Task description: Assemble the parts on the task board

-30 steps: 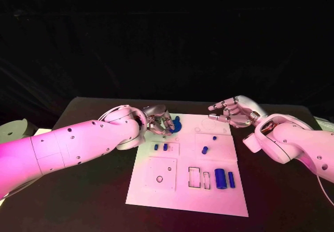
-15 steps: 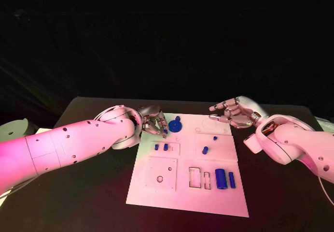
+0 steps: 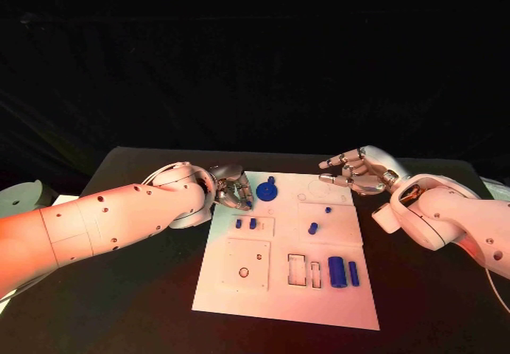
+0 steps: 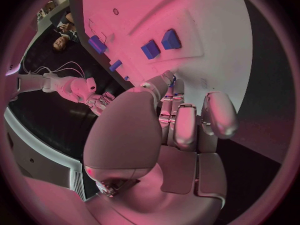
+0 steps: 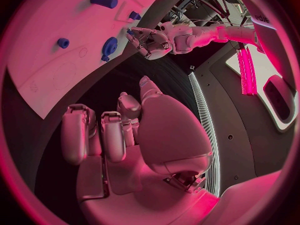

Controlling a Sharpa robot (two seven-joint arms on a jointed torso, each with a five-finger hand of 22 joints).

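1. Since a second ago the left hand (image 3: 231,188) has drawn back from the blue gear (image 3: 267,192) to the task board (image 3: 278,299) left edge; it holds a small blue peg, fingers curled.
2. Gear lies on the board's far part, just right of the left hand.
3. Right hand (image 3: 355,172) hovers over the board's far right corner, fingers curled, empty.
4. Board sits mid-counter (image 3: 127,295).

Left hand (image 3: 232,188) partly hidden behind own arm; task board (image 4: 206,30) cut by circle's rim.
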